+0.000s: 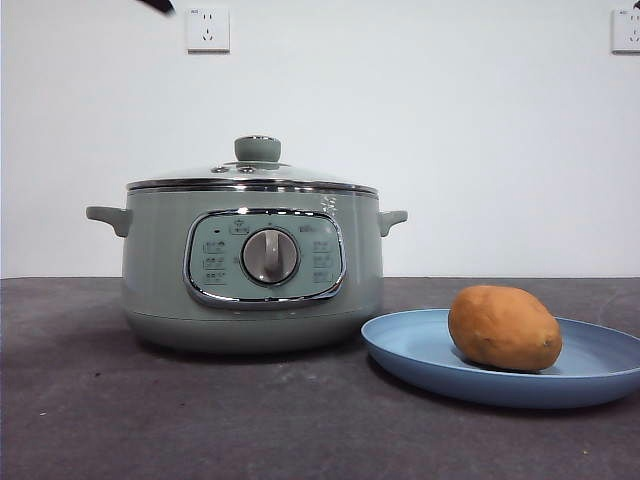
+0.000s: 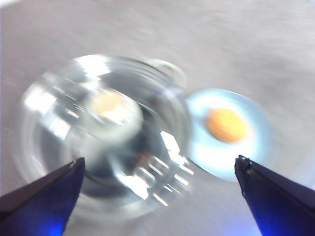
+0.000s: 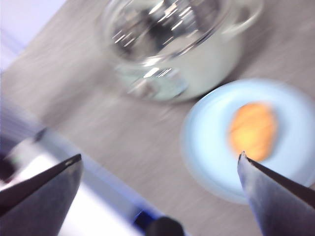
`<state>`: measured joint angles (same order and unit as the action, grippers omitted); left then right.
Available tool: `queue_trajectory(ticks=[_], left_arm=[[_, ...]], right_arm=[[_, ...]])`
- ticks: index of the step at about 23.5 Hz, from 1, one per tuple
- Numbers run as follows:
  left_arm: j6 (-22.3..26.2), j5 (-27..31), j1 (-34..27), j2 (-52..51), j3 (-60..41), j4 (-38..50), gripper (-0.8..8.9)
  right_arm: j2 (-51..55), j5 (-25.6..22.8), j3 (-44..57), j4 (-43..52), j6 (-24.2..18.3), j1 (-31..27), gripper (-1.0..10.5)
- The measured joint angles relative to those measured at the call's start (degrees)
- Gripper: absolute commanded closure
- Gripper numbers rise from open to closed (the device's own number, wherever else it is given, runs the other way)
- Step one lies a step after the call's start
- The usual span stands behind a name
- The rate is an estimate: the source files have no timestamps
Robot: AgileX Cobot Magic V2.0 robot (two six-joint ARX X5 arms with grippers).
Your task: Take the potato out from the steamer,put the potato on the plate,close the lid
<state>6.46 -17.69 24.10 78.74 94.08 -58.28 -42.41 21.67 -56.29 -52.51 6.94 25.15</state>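
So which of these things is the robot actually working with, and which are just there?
Part of the job:
potato, lying on the plate
steamer, with its lid on
left gripper, open, above the steamer
right gripper, open, high over the plate

Just there:
two wall sockets
the dark table

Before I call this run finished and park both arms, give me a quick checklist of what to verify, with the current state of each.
1. Potato out of the pot: ok.
2. Potato resting on the plate: ok.
3. Lid seated on the pot rim: ok, looks level.
4. Left gripper open, holding nothing: ok.
5. Right gripper open, holding nothing: ok.
6. Plate apart from the pot: cannot tell; they overlap in the front view.
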Motion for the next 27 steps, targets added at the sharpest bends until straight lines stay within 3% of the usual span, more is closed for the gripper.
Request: queue_trajectory(ticks=[1, 2, 8, 27], left_arm=[[-0.1, -1.4, 0.1, -1.7, 0.0, -2.1, 7.07], [-0.1, -2.9, 0.4, -3.4, 0.0, -4.3, 8.31], [-0.2, -3.5, 0.9, -7.6, 0.0, -7.3, 8.17], [-1.6, -3.5, 0.9, -7.6, 0.0, -7.3, 8.17]], right_arm=[[0.0, 1.2, 0.0, -1.0, 0.2, 0.0, 7.3], [0.0, 2.0, 0.0, -2.0, 0.2, 0.0, 9.4], [0.0, 2.2, 0.0, -3.3, 0.3, 0.0, 9.5], [0.0, 2.1, 0.0, -3.2, 0.4, 0.0, 9.5]])
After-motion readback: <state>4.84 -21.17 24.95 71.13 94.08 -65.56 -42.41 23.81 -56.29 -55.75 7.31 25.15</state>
